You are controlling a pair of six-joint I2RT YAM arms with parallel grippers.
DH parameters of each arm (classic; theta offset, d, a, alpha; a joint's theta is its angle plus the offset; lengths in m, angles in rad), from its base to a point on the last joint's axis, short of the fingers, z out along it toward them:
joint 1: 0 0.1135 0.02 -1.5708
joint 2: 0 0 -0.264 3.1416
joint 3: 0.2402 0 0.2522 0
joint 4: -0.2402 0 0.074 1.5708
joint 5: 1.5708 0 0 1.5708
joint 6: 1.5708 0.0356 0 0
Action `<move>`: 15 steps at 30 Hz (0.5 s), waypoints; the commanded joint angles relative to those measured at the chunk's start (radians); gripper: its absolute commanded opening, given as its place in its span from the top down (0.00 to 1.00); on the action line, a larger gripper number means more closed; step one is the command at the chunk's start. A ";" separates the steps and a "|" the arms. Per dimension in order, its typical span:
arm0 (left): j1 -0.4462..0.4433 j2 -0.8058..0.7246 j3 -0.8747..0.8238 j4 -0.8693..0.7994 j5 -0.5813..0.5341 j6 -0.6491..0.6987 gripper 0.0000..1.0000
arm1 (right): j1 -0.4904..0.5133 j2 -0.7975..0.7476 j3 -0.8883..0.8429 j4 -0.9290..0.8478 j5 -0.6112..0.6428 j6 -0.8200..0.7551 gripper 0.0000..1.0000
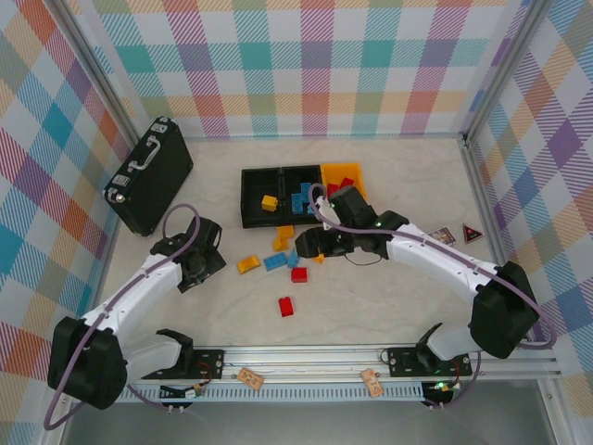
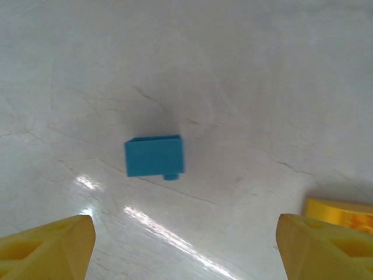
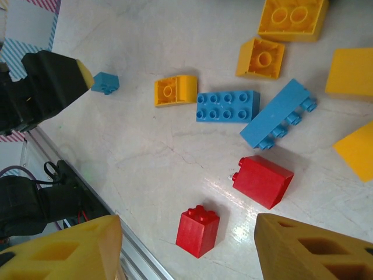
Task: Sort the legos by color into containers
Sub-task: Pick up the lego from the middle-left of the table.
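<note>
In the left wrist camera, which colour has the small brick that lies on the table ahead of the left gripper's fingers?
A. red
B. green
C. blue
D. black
C: the small brick lying alone on the pale table ahead of the left gripper is plainly blue, and the gripper's jaws stand apart without touching it.
</note>
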State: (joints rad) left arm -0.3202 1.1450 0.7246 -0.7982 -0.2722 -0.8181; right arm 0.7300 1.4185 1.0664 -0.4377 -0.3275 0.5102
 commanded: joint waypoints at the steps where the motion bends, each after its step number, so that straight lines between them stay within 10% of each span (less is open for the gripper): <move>1: 0.033 0.048 -0.028 0.049 -0.025 0.021 0.20 | 0.014 -0.004 -0.009 0.053 -0.021 0.031 0.38; 15: 0.106 0.190 -0.070 0.189 -0.019 0.056 0.39 | 0.027 0.014 -0.028 0.078 -0.032 0.066 0.40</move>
State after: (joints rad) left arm -0.2317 1.3159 0.6727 -0.6418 -0.2749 -0.7753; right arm 0.7479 1.4208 1.0462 -0.3851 -0.3351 0.5594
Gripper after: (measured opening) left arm 0.620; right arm 0.605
